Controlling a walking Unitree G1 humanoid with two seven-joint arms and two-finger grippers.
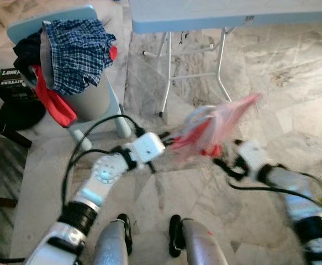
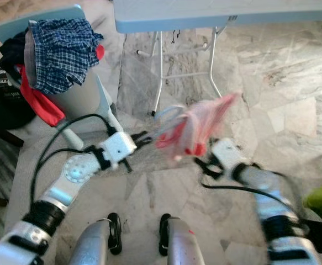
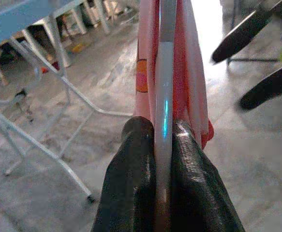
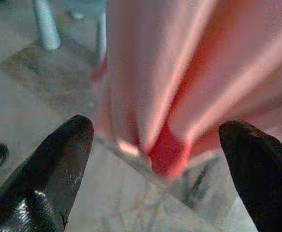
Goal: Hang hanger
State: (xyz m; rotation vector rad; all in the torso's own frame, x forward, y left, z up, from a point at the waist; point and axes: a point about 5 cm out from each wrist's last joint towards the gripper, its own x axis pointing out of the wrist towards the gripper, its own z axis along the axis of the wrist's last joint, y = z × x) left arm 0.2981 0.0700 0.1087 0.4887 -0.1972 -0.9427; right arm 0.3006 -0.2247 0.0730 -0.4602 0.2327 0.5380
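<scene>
**Floor inventory, left to right**

- Chair (image 1: 97, 94), far left ahead of me: pale blue-grey, a grey bin on its seat draped with a blue plaid garment (image 1: 75, 52), a red garment (image 1: 56, 102) hanging below it and dark cloth at the edge. Black items sit on the floor beside it.
- Desk (image 1: 227, 16), ahead at centre: light top on white folding legs (image 1: 169, 72), standing on the marble floor (image 1: 293, 77). Its legs stand just beyond what I carry.
- My left tool (image 1: 169, 141): fingers closed tight on the pale bar of the hanger (image 3: 164, 96), seen edge-on between my two pads (image 3: 133, 164) in the left wrist view.
- Hanger with pink-and-red cloth (image 1: 216, 127): held in the air between my two arms, above the floor, blurred; the cloth falls on both sides of the bar.
- My right tool (image 1: 224, 160): fingers spread wide, nothing gripped. The cloth hangs just ahead of the gap in the right wrist view; whether it touches, I cannot tell.
- My own legs (image 1: 194, 243), below centre.
</scene>
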